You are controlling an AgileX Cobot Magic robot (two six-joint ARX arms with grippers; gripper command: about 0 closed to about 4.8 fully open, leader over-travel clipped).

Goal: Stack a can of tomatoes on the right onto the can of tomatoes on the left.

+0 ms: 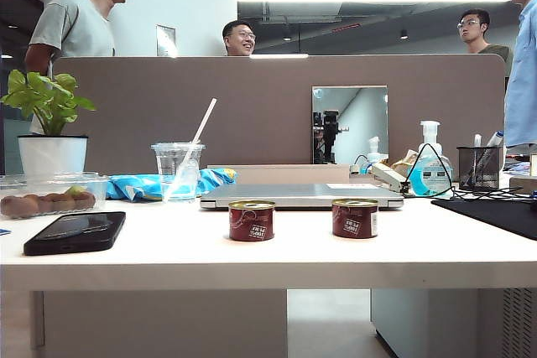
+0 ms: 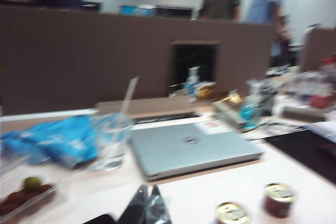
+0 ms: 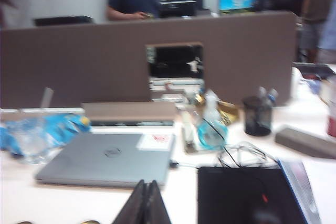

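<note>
Two short red cans of tomatoes with gold lids stand upright on the white table (image 1: 168, 249), apart from each other. The left can (image 1: 252, 220) and the right can (image 1: 354, 218) sit just in front of a closed laptop. In the left wrist view the left can (image 2: 232, 213) and the right can (image 2: 279, 199) lie off to one side of my left gripper (image 2: 147, 188), which is shut and empty above the table. My right gripper (image 3: 148, 183) is shut too, holding nothing, with only a gold lid edge (image 3: 89, 222) showing beside it. Neither gripper appears in the exterior view.
A silver laptop (image 1: 302, 195) lies behind the cans. A black phone (image 1: 75, 232), a fruit box (image 1: 46, 194), a cup with a straw (image 1: 178, 169) and a potted plant (image 1: 50, 132) stand at the left. A black mat (image 1: 495, 211), cables and a sanitizer bottle (image 1: 430, 172) are at the right.
</note>
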